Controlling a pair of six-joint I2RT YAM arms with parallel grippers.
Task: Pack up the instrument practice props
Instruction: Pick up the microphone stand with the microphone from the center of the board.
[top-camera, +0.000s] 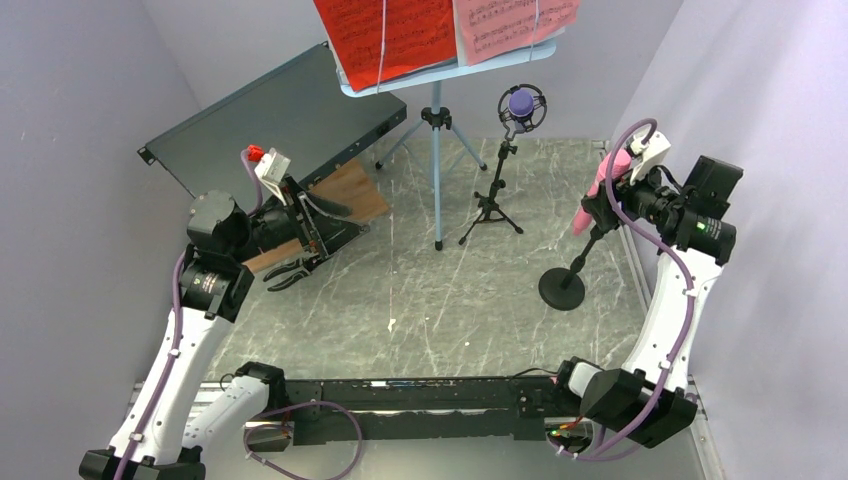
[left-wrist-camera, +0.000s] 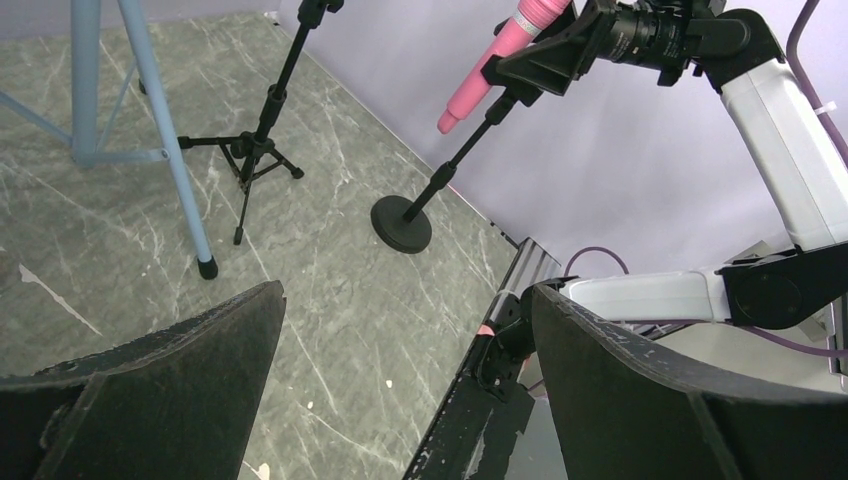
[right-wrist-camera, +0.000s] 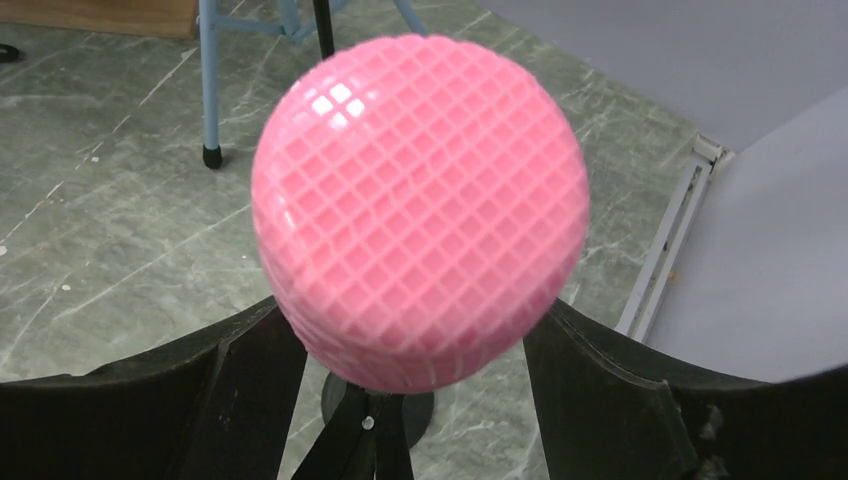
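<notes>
1 view alone: pink microphone's (right-wrist-camera: 420, 215) gridded head

The left arm (top-camera: 172, 365) rises from its base toward 12 o'clock, then bends toward 3 o'clock. The left gripper (left-wrist-camera: 407, 292) is spread wide with nothing between its fingers. The right arm (top-camera: 672, 300) climbs toward 12 o'clock and turns toward 9 o'clock, where the right gripper (right-wrist-camera: 408, 312) has a finger on each side of the head of the pink microphone (right-wrist-camera: 420, 200); whether they touch it is unclear.
</notes>
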